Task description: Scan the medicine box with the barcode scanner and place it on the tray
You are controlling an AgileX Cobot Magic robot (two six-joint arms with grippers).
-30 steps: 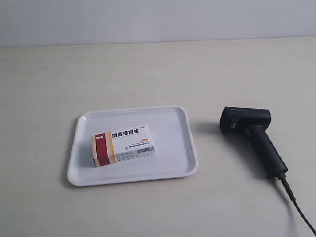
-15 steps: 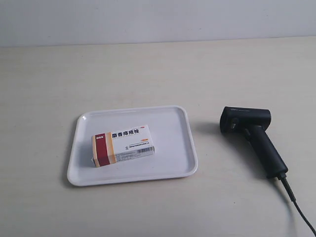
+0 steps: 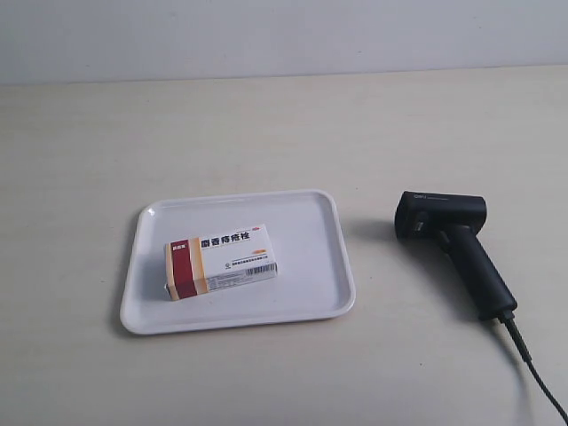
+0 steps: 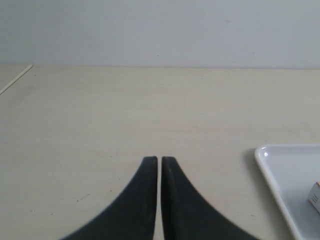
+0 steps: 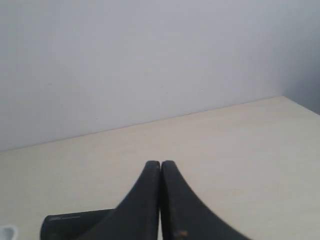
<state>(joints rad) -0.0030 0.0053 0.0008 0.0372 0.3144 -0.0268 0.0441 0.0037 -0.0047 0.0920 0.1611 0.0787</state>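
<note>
The medicine box (image 3: 220, 261), white with a dark red band and a barcode, lies flat inside the white tray (image 3: 319, 257). The black barcode scanner (image 3: 453, 244) rests on the table beside the tray, its cable (image 3: 537, 373) trailing toward the view's lower right corner. No arm shows in the exterior view. My left gripper (image 4: 159, 160) is shut and empty above bare table, with the tray's corner (image 4: 280, 167) and a sliver of the box (image 4: 315, 195) off to one side. My right gripper (image 5: 160, 163) is shut and empty, the scanner's head (image 5: 75, 225) just behind its fingers.
The light wooden table (image 3: 266, 133) runs back to a pale wall (image 3: 284, 35). A table edge (image 4: 15, 80) shows in the left wrist view.
</note>
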